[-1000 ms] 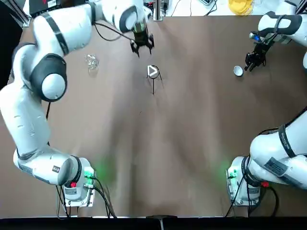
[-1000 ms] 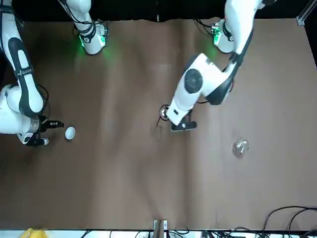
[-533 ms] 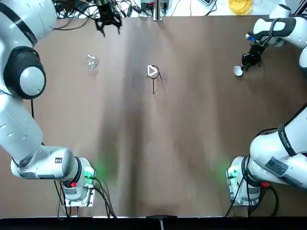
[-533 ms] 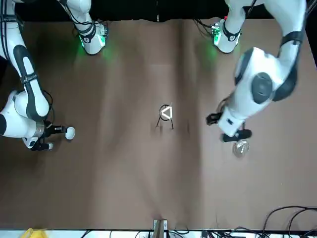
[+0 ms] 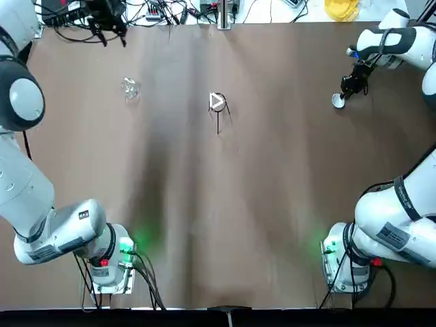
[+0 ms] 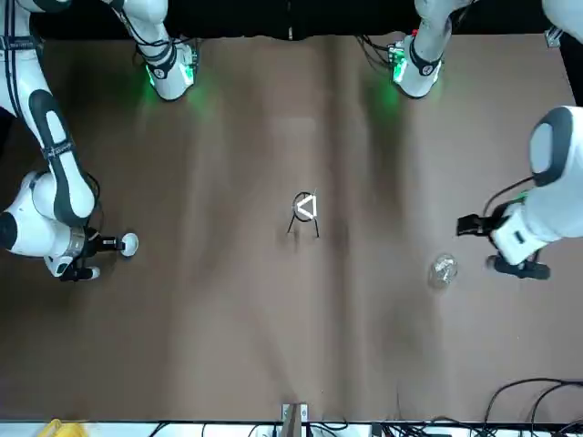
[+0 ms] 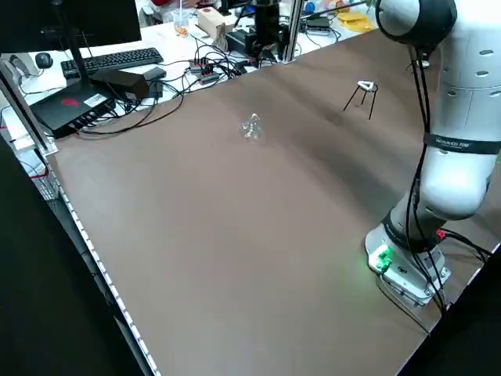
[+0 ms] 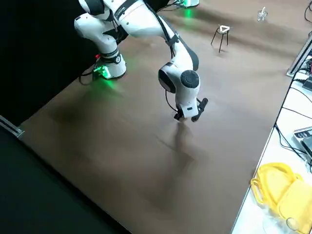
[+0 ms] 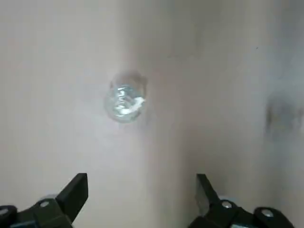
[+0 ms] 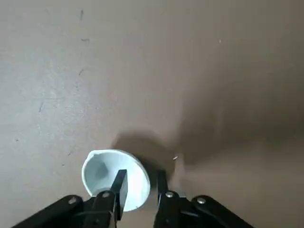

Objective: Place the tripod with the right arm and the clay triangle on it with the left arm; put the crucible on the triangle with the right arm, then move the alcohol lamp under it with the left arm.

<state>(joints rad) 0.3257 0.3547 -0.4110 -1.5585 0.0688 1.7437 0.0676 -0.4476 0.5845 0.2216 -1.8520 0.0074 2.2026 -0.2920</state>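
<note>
Brown tabletop (image 5: pixel 225 218) is carrying all four task items, with cables and a keyboard (image 7: pixel 117 59) lying on the bench beyond its far edge. Both white arms are reaching toward the far side.

Left gripper (image 6: pixel 504 252) is hovering near the far left corner, fingers (image 9: pixel 76 192) spread wide apart and empty, high above the table and well clear of the alcohol lamp (image 5: pixel 130 87), a small clear glass vessel standing well inside that corner.

Right gripper (image 10: pixel 140 187) is sitting low over the right part of the table, its fingers narrowly parted astride the rim of the crucible (image 10: pixel 114 178), a small round white ceramic cup; one finger is inside the hollow, the other outside. Whether the fingers are pressing the wall, I cannot tell. That cup is resting on the table.

Thin black wire tripod (image 5: pixel 219 116) is standing upright near the middle of the table, well apart from both grippers. White clay triangle (image 5: pixel 216 101) is lying flat across its ring.
</note>
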